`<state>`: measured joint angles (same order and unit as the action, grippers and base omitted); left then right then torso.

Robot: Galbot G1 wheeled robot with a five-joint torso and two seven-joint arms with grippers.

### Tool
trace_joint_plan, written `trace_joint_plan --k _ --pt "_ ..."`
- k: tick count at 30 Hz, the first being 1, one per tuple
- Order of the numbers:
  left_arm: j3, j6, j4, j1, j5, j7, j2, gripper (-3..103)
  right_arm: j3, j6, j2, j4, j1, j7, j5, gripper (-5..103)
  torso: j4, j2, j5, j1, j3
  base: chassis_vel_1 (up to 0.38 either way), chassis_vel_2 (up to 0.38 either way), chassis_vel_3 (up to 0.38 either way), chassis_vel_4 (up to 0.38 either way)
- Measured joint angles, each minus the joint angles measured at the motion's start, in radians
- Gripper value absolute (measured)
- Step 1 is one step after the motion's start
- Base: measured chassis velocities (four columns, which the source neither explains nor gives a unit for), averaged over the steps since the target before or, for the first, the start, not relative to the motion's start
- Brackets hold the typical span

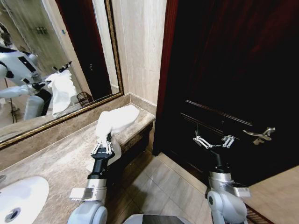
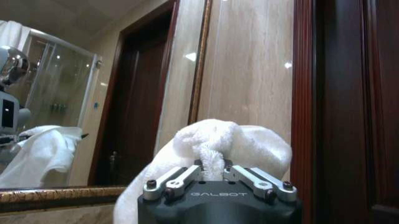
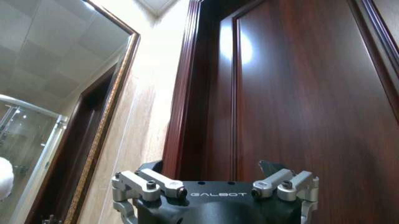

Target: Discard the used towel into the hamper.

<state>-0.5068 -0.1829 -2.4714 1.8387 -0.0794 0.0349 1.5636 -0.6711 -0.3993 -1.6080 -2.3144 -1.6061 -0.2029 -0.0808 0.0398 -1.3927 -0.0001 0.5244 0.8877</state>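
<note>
Bathroom — sink [image 1: 21, 198], mirror [image 1: 56, 56], countertop [image 1: 60, 154]

Marble vanity counter [image 1: 60, 158], gold-framed mirror [image 1: 56, 56], dark wooden door [image 1: 233, 70], beige tiled floor [image 1: 163, 186].

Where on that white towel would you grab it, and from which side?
Grip the bunched fold at the near end of the towel, coming from the robot's side of the counter. That ridge is thick enough to pinch, where flat cloth would slip. The left end effector is shut on such a fold; the right end effector hangs open by the door.
</note>
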Motion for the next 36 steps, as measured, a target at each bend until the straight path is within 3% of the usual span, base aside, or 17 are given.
trace_joint_plan --k 9,30,36 --pt "0.023 -0.004 -0.005 0.014 0.036 -0.007 0.031 8 -0.02 0.012 0.002 -0.019 -0.008 -0.011 -0.04 100 0.0001 0.0 0.0 0.0 0.0 0.0 0.0 0.0 0.0" --pt "0.012 -0.01 0.005 0.001 0.041 -0.033 0.033 8 -0.016 0.005 0.0 -0.014 -0.01 -0.009 -0.048 100 0.0001 0.0 0.0 0.0 0.0 -0.062 -0.061 -0.054 -0.062" --pt "0.02 -0.015 0.016 0.0 0.043 -0.032 0.036 8 -0.019 0.006 0.0 -0.016 -0.007 0.032 -0.036 100 -0.0001 0.0 0.0003 0.0 0.0 -0.122 -0.114 -0.12 -0.129"
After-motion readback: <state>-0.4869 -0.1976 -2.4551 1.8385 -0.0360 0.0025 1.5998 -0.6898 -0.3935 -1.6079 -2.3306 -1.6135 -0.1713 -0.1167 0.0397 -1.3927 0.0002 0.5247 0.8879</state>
